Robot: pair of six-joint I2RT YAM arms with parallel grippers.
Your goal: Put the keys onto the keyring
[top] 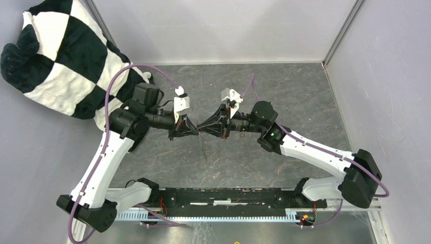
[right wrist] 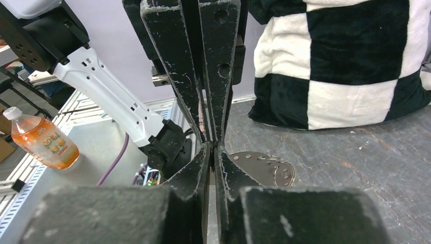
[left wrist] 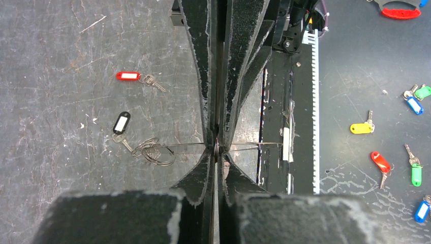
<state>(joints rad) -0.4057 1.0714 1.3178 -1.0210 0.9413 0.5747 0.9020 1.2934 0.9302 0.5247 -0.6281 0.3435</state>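
My left gripper (top: 197, 131) and right gripper (top: 207, 128) meet tip to tip above the middle of the table. Both are shut on the keyring (left wrist: 178, 146), a thin silvery disc seen edge-on in the left wrist view. In the right wrist view the keyring (right wrist: 284, 175) shows as a bumpy disc hanging past the fingers. A key with a black tag (left wrist: 122, 122) sits at the small coiled rings at the disc's end. I cannot tell whether it is threaded on. The red-tagged key (left wrist: 128, 75) lies alone on the table.
A black-and-white checkered pillow (top: 66, 56) fills the far left corner. Several coloured key tags (left wrist: 362, 128) lie on the floor beyond the table's near rail (left wrist: 302, 127). A bottle of orange drink (right wrist: 43, 142) stands off the table. Walls close the back and right.
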